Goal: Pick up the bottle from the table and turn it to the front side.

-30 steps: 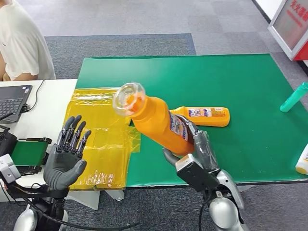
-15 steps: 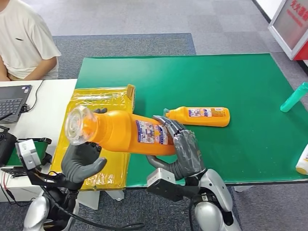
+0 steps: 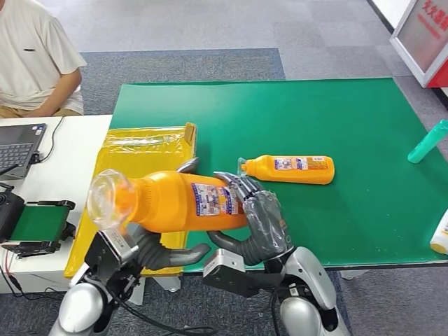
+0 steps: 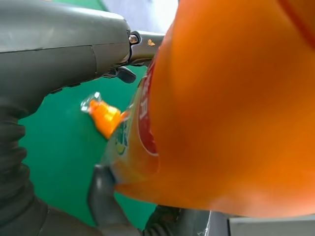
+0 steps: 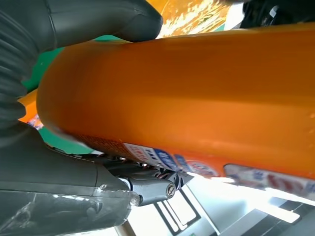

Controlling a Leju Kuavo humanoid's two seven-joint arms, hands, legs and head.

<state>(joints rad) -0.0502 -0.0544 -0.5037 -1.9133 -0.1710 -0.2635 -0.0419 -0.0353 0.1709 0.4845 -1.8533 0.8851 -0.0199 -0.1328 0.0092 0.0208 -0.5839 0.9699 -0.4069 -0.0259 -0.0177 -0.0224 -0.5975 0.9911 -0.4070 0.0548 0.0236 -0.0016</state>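
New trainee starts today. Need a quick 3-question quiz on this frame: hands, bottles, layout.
1. True or false: the held orange bottle stands upright on the green mat.
2. Which hand grips the bottle's base end?
A. left hand
B. right hand
C. the person's hand
3. Fill in: the second orange bottle lies on its ____ on the mat.

Key
1. False. It is held roughly level above the table edge, with its clear cap toward the robot's left.
2. B. The right hand wraps the base end; the left hand is open and still moving in around the bottle, nearer the cap.
3. side
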